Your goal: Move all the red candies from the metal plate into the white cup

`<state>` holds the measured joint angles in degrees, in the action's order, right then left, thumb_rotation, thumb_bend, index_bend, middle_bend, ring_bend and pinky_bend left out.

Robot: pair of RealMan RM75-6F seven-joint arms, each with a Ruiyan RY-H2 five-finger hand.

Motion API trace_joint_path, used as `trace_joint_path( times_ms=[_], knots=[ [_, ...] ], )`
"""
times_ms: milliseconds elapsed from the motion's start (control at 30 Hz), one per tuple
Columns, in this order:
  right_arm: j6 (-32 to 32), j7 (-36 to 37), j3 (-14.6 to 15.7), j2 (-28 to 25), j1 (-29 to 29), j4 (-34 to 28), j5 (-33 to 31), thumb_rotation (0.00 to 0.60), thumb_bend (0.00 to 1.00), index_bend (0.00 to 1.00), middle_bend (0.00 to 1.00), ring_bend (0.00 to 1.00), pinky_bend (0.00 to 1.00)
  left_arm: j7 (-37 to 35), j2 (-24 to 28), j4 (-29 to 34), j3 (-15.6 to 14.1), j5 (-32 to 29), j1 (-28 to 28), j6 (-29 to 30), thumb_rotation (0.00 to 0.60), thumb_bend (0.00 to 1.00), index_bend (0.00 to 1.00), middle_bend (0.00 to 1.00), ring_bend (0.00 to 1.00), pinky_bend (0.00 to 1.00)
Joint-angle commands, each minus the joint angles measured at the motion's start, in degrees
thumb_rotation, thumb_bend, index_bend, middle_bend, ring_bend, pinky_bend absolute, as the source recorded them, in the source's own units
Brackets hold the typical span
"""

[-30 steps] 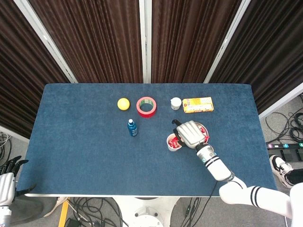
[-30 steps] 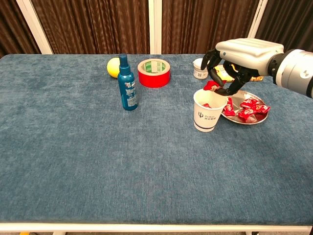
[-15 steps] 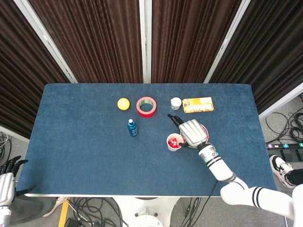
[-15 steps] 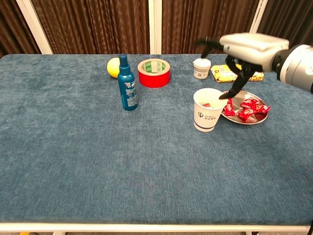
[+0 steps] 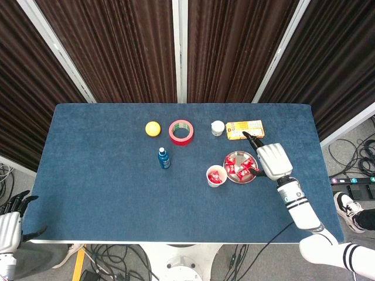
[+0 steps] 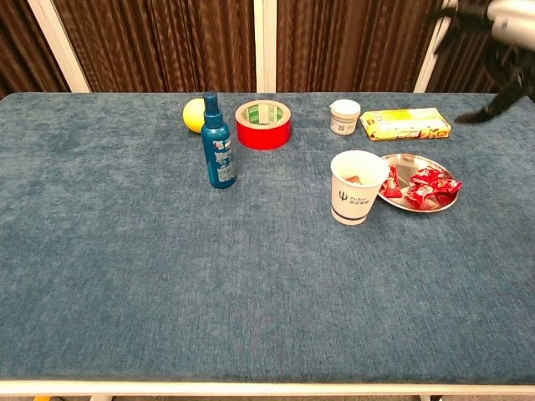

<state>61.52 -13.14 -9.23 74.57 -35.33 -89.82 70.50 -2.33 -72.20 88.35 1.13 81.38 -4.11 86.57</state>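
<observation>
The white cup stands just left of the metal plate and holds red candies. Several red candies lie on the plate. My right hand hovers raised at the plate's right side, fingers spread, holding nothing. In the chest view it is blurred at the top right corner. My left hand hangs off the table at the bottom left of the head view, fingers apart and empty.
Behind the plate lie a yellow box and a small white jar. A red tape roll, a yellow ball and a blue spray bottle stand further left.
My right hand let a red candy fall into the cup, then rose and drew back to the right, past the plate. The left hand stayed put.
</observation>
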Motion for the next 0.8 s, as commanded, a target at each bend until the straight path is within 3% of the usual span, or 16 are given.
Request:
trace_joint_path(
  times_ms=[33, 367, 800],
  knots=[
    [-4.3, -1.63, 1.17, 1.55, -0.72, 2.69, -3.15, 0.6, 0.12, 0.24, 0.24, 0.73, 1.0, 0.19, 0.02, 0.15, -0.03, -0.02, 0.02, -0.02, 0.6, 0.05, 0.3, 0.22, 0.14, 0.19],
    [-14.76, -7.17, 0.32, 12.95, -7.88, 14.9, -10.05, 0.6, 0.02, 0.26, 0.25, 0.74, 1.0, 0.67, 0.17, 0.48, 0.01, -0.83, 0.1, -0.56, 0.6, 0.05, 0.3, 0.22, 0.14, 0.19],
    [-17.75, -12.13, 1.01, 19.93, -10.99, 24.68, -14.4, 0.6, 0.12, 0.28, 0.28, 0.75, 1.0, -0.27, 0.07, -0.36, -0.11, -1.59, -0.2, -0.97, 0.6, 0.05, 0.3, 0.22, 0.14, 0.19]
  ],
)
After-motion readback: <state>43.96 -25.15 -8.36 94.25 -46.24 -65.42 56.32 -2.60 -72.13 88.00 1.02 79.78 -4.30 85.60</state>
